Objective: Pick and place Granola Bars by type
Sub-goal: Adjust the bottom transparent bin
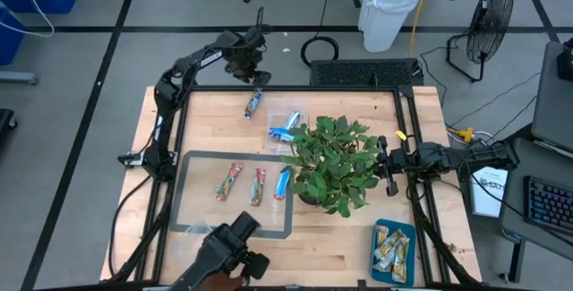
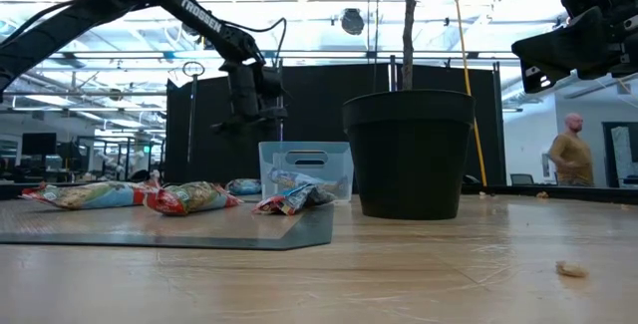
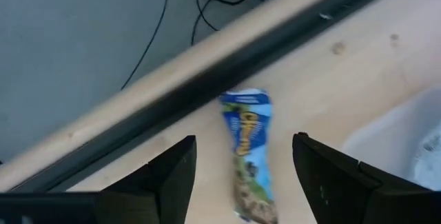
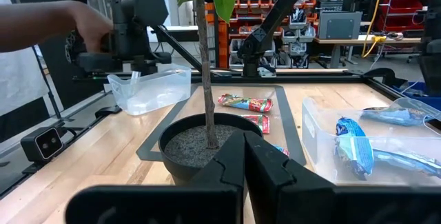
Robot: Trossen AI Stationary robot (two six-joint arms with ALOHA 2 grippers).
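Three granola bars (image 1: 256, 184) on wooden table's (image 1: 358, 246) grey mat (image 1: 192, 192).

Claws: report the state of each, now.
Left claw: open, empty, over a blue granola bar.
Right claw: shut, empty, beside the plant pot.

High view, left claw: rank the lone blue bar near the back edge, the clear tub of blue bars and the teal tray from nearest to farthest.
From the left claw, open at the table's back edge:
1. Lone blue bar, just below it.
2. Clear tub, mid-table beside the plant.
3. Teal tray, front right corner.
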